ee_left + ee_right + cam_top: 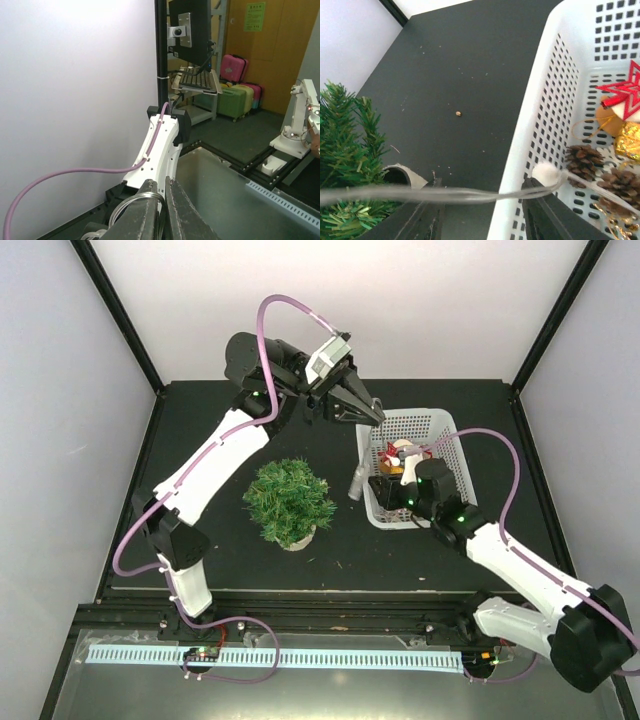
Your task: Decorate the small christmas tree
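The small green christmas tree (289,502) stands on the black table left of the white mesh basket (440,418); it also shows at the left edge of the right wrist view (345,165). My left gripper (372,418) is raised over the basket's back left corner, shut (164,187) on coils of a clear strand (125,205). The strand hangs down beside the basket (357,480). My right gripper (385,490) is open (482,186), straddling the basket's left wall (540,100). The strand (470,194), with a white puff (546,172), runs across its fingertips.
The basket holds pine cones (582,159), a red star (622,92) and gold ornaments (630,142). Black frame posts and white walls enclose the table. Bare black table (470,75) lies between tree and basket.
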You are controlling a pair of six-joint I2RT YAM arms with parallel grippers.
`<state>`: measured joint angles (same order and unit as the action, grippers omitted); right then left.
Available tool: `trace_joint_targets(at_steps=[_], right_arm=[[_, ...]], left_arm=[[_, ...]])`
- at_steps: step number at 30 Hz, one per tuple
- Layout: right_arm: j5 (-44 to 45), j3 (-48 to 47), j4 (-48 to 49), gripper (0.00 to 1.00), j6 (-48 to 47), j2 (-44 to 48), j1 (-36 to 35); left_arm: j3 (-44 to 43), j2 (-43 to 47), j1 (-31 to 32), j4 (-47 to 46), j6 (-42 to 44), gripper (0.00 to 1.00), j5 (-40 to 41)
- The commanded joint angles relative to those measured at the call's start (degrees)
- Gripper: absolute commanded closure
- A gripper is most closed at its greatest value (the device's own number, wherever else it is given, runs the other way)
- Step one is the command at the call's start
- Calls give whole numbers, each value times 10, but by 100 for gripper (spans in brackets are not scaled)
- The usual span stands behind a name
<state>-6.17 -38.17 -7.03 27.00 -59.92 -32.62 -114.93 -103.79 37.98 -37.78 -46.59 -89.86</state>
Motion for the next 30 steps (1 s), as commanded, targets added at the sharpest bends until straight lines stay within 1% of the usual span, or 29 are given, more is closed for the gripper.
trace_joint_targets(at_steps=[1, 4, 5, 6, 7, 8, 12, 16, 19, 22, 23, 24, 25, 26, 27, 30], right_arm=[[-26, -15, 76, 57, 10, -19, 3], [-30, -30, 76, 56, 7, -26, 3], [-32, -32, 76, 60, 6, -26, 2], [-32, -33, 75, 75, 3, -23, 3], [-28, -32, 71, 91, 2, -18, 3], [-20, -33, 65, 98, 0, -12, 3], [11, -48, 28, 99, -20, 23, 3], [40, -87, -19, 99, -50, 67, 4], [54, -113, -47, 99, -62, 81, 3], [29, -127, -63, 99, -66, 82, 3], [10, -127, -64, 96, -68, 80, 3], [-19, -127, -64, 90, -74, 77, 3], [-47, -124, -60, 72, -76, 74, 3], [-73, -118, -52, 59, -73, 71, 3], [-99, -112, -45, 51, -73, 68, 3], [-147, -92, -26, 41, -92, 74, 2]], left_arm=[[-2, 22, 3, 9, 10, 92, -108], [7, 26, 3, 8, 9, 92, -109], [10, 29, 2, 6, 8, 92, -110], [12, 31, 2, 6, 7, 92, -110], [14, 33, 1, 4, 6, 92, -110], [14, 35, -1, 4, 5, 92, -110], [19, 47, -11, 4, 2, 92, -110], [38, 74, -25, 3, 1, 90, -110], [48, 95, -33, 7, 2, 90, -110], [68, 119, -35, 13, 2, 89, -110], [75, 126, -35, 16, 4, 89, -109], [79, 131, -35, 23, 4, 89, -109], [81, 133, -34, 31, 4, 88, -109], [82, 134, -35, 36, 0, 88, -110], [82, 134, -35, 36, -4, 88, -110], [82, 136, -35, 40, -13, 86, -110]])
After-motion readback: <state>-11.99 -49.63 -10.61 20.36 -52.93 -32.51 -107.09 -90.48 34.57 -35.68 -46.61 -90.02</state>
